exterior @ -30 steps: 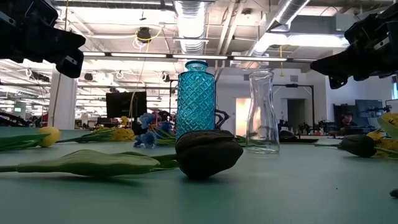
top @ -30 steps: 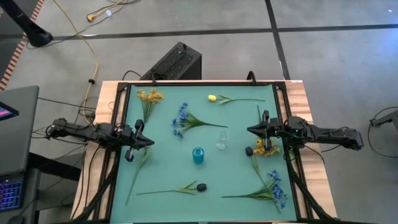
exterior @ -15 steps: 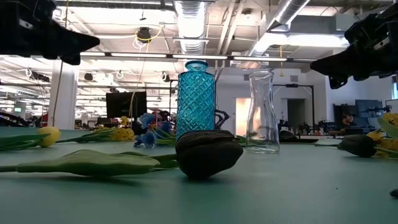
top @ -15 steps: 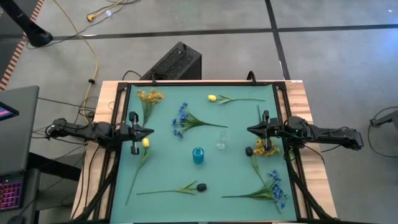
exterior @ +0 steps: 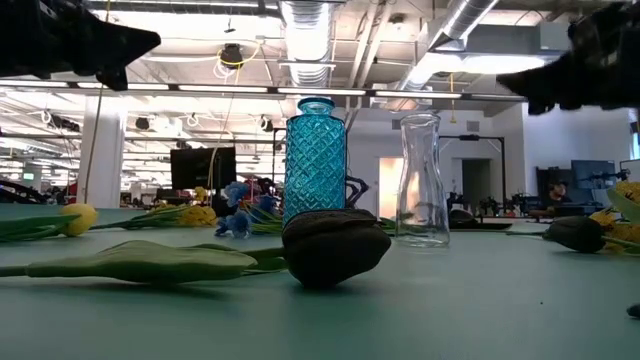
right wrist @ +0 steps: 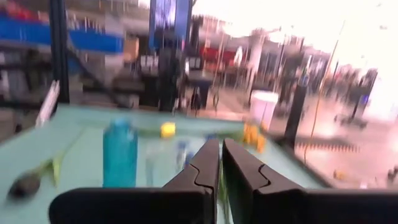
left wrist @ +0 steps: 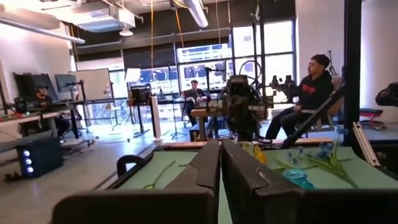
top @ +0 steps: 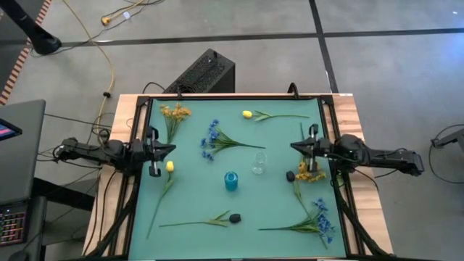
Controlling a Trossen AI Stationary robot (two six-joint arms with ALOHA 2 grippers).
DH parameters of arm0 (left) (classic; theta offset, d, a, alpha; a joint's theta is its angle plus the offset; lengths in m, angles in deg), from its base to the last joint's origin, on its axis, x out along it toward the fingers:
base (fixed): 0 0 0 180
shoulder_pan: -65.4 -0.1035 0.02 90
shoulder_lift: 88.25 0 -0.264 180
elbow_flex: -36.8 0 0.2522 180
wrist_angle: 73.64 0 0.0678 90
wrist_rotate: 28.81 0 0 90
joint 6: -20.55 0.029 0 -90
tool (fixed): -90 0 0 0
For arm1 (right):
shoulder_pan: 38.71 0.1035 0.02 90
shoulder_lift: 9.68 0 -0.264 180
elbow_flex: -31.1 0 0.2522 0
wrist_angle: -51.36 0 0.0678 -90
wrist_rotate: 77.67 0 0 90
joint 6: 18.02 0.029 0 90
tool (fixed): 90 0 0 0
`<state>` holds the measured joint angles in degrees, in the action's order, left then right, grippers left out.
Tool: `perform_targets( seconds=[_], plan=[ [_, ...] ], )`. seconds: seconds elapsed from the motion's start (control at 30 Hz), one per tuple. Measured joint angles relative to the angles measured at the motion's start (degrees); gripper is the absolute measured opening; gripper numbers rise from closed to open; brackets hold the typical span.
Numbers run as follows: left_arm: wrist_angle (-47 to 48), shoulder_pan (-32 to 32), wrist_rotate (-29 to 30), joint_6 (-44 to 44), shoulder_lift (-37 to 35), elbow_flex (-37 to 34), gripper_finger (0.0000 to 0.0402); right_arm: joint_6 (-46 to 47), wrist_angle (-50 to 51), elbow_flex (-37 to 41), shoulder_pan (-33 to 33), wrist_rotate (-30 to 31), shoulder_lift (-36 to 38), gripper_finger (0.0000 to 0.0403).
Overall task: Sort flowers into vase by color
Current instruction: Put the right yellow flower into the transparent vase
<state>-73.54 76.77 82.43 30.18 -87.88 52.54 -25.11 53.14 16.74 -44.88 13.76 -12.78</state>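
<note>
On the green mat stand a blue vase (top: pixel 230 180) and a clear vase (top: pixel 259 162), both upright and also seen in the low view as blue vase (exterior: pixel 315 160) and clear vase (exterior: pixel 420 180). Flowers lie flat around them: yellow spray (top: pixel 174 112), blue spray (top: pixel 212 139), yellow tulip (top: pixel 247 114), a second yellow tulip (top: pixel 170 166), dark bud (top: pixel 234 216), dark bud (top: pixel 290 175), yellow spray (top: pixel 312 172), blue spray (top: pixel 321 221). My left gripper (top: pixel 172 149) hovers shut at the mat's left side, just beyond the second tulip. My right gripper (top: pixel 292 148) hovers shut at the right side.
Black frame rails (top: pixel 138 181) run along both sides of the mat. A black box (top: pixel 203 72) stands on the floor behind the far edge. A laptop (top: pixel 18 167) sits left of the table. People sit in the room beyond (left wrist: pixel 311 81).
My left gripper has risen, rolled about its own line and shifted a little toward the table's far edge, uncovering the yellow tulip beneath it. My right gripper has tipped upward and rolled somewhat. No flower or vase has moved.
</note>
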Motion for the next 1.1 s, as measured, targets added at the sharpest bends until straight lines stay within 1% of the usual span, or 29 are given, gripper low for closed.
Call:
perform_targets(
  seconds=[0.07, 0.13, 0.2, 0.27, 0.33, 0.4, 0.53, 0.6, 0.67, 0.8, 0.87, 0.93, 1.03, 1.1],
  plan=[
    [-0.10, 0.00, -0.01, -0.96, 0.00, 0.00, 0.0021, 0.87, -3.86, 0.00, 0.19, 0.03, 0.00, 0.0049],
    [-0.63, 0.00, 0.18, -1.28, 0.02, 0.00, 0.0041, -0.63, -6.00, -0.65, 0.02, 0.04, 0.00, 0.0049],
    [-0.91, 0.00, 1.15, -2.21, 0.04, 0.01, 0.0069, -2.82, -4.46, -2.40, -0.41, 0.80, -0.72, 0.0049],
    [-0.97, -0.01, 3.14, -3.23, 0.80, 0.05, 0.0101, -3.91, -0.52, -4.86, -1.19, 4.71, -2.38, 0.0049],
    [-0.92, -0.15, 5.85, -4.84, 2.17, 0.07, 0.0132, -4.09, 5.54, -8.58, -2.51, 9.34, -5.32, 0.0049],
    [-1.66, -0.52, 8.13, -5.88, 3.99, 0.07, 0.0159, -4.93, 13.75, -13.35, -4.32, 12.44, -9.35, 0.0051],
    [-4.41, -1.67, 9.26, -7.62, 8.08, 0.07, 0.0196, -5.06, 30.55, -24.65, -9.66, 14.83, -20.76, 0.0060],
    [-4.91, -2.14, 9.28, -9.55, 9.91, 0.07, 0.0205, -1.54, 38.29, -30.66, -13.31, 16.39, -27.38, 0.0068],
    [-5.81, -2.60, 9.30, -10.42, 11.57, 0.07, 0.0208, 4.53, 46.77, -37.47, -17.88, 17.00, -34.17, 0.0080],
    [-8.23, -3.54, 9.46, -10.36, 14.20, 0.09, 0.0209, 17.22, 64.25, -49.78, -27.87, 14.58, -47.55, 0.0117],
    [-8.22, -3.82, 9.44, -10.61, 15.00, 0.09, 0.0209, 21.45, 70.75, -53.82, -32.18, 11.21, -53.98, 0.0140],
    [-8.93, -4.17, 9.43, -9.78, 15.31, 0.09, 0.0209, 23.13, 75.54, -55.59, -35.32, 6.29, -59.70, 0.0166],
    [-10.63, -4.50, 9.45, -8.33, 15.37, 0.11, 0.0209, 23.54, 78.10, -56.02, -37.48, -0.94, -66.75, 0.0205],
    [-10.70, -4.48, 9.43, -7.14, 15.38, 0.11, 0.0209, 23.63, 79.00, -56.02, -37.91, -3.10, -70.61, 0.0225]
  ],
)
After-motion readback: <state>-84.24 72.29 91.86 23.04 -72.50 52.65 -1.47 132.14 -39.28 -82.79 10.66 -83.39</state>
